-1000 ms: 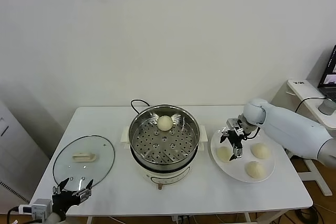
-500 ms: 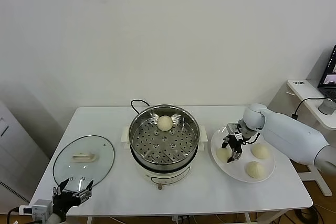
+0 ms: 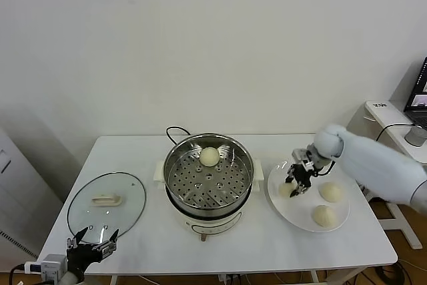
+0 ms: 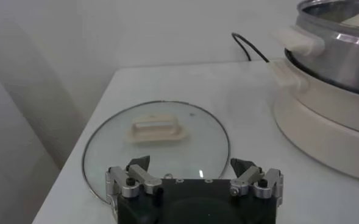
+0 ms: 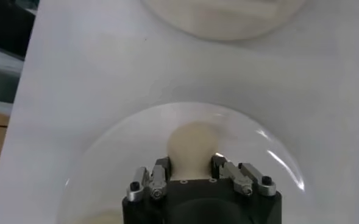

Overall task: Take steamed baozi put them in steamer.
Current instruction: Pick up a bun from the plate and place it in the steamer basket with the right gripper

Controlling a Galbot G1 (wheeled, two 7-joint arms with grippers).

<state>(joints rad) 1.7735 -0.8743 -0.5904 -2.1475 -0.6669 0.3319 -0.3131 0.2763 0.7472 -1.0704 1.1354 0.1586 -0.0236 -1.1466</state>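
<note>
My right gripper (image 3: 297,178) (image 5: 190,162) is shut on a cream-white steamed baozi (image 3: 287,189) (image 5: 191,143), its fingers pressed to both sides, just over the left part of the white plate (image 3: 298,217) (image 5: 106,170). Two more baozi (image 3: 330,192) (image 3: 324,215) lie on that plate. Another baozi (image 3: 209,157) rests at the back of the steamer's perforated tray. The steamer (image 3: 175,165) (image 4: 331,55), a shiny steel pot on a cream base, stands at the table's middle, left of the plate. My left gripper (image 3: 92,239) (image 4: 191,165) hangs open and idle at the front left corner.
A round glass lid with a white handle (image 3: 107,199) (image 4: 156,130) lies flat on the table left of the steamer, just beyond my left gripper. A black cord (image 3: 175,130) runs behind the steamer. A side desk with a laptop (image 3: 419,95) stands at the far right.
My right gripper has shut on the leftmost baozi on the plate and risen slightly with it. The left arm has not moved.
</note>
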